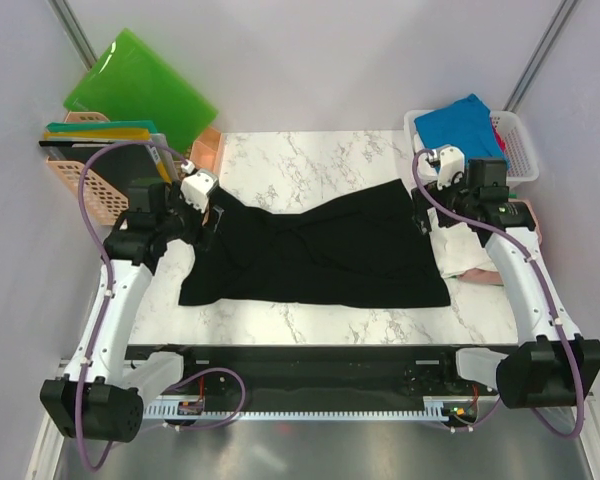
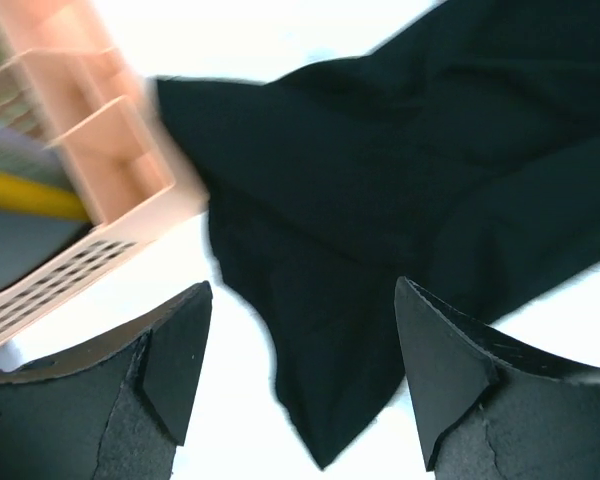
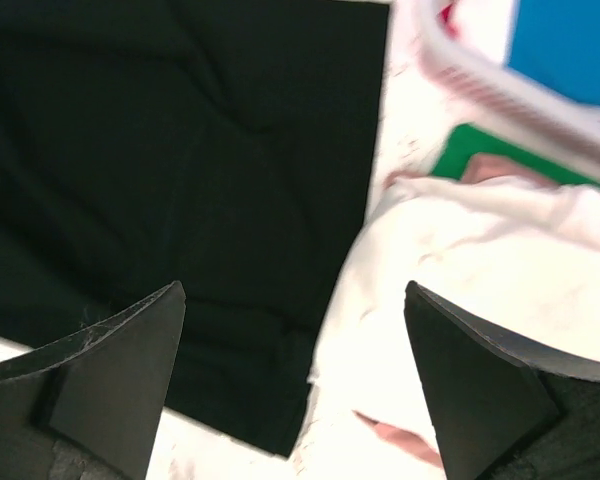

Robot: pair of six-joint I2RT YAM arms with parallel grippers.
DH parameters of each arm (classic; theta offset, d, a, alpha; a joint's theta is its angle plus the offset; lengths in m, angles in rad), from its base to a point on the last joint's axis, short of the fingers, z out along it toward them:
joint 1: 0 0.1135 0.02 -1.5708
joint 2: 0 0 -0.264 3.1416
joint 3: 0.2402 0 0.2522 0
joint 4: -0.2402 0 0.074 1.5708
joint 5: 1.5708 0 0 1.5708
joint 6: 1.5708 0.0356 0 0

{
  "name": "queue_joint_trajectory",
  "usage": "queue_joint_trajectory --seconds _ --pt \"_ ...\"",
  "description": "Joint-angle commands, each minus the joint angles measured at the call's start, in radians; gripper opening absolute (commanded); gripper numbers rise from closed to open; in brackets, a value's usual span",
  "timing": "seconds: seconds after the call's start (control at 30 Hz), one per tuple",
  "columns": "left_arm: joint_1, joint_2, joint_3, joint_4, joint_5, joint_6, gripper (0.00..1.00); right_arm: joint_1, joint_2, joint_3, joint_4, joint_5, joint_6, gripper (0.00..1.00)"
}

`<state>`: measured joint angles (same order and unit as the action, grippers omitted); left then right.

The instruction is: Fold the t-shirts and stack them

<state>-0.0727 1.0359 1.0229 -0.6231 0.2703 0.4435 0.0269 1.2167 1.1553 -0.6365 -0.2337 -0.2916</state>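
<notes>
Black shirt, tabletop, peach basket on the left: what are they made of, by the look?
Black shirt: soft matte cloth, probably cotton knit; it creases and lies limp. Tabletop: smooth white with grey veins, marble or a marble-print laminate, cannot tell which. Peach basket: rigid moulded plastic, going by its slotted wall.

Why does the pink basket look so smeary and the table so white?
Left wrist view: pink basket blurred, table washed out bright white. Right wrist view: white basket rim smeared too. Top view: sharp and evenly lit.
</notes>
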Motion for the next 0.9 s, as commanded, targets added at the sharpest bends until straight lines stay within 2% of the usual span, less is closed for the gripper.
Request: queue_joint_trajectory --seconds 0.0,0.03,0.07,0.13,0.23,0.27,0.33,0.43,0.73,0.87 --pt "0.011 0.007 0.097 -0.162 0.32 -0.057 0.81 -0.007 0.013 0.087 -0.155 -0.159 -0.035 0.98" --pt "0.011 0.013 0.106 -0.217 0.36 -0.049 0.81 -0.007 0.045 0.102 -0.248 -0.165 -0.055 0.98" --pt "0.011 0.035 0.123 -0.242 0.419 -0.045 0.81 -0.005 0.065 0.118 -0.287 -0.156 -0.064 0.98" --pt "0.011 0.065 0.134 -0.274 0.454 -0.04 0.81 -0.009 0.101 0.141 -0.333 -0.087 -0.028 0.98" --pt "0.014 0.107 0.135 -0.296 0.46 -0.032 0.81 -0.022 0.092 0.103 -0.272 -0.047 0.089 0.98" --pt "0.016 0.108 0.134 -0.288 0.458 -0.025 0.81 -0.065 0.081 0.078 -0.255 -0.077 0.106 0.98" --pt "0.027 0.095 0.118 -0.267 0.461 -0.029 0.81 -0.103 0.067 0.076 -0.259 -0.086 0.074 0.98" --pt "0.031 0.04 0.095 -0.204 0.423 -0.048 0.82 -0.127 0.041 0.073 -0.308 -0.096 -0.03 0.98" --pt "0.051 -0.092 0.017 -0.148 0.285 -0.029 0.82 -0.157 -0.114 -0.051 -0.2 -0.078 -0.015 0.98" --pt "0.053 -0.062 0.048 -0.179 0.244 -0.061 0.84 -0.157 -0.135 -0.045 -0.195 -0.073 -0.018 0.98"
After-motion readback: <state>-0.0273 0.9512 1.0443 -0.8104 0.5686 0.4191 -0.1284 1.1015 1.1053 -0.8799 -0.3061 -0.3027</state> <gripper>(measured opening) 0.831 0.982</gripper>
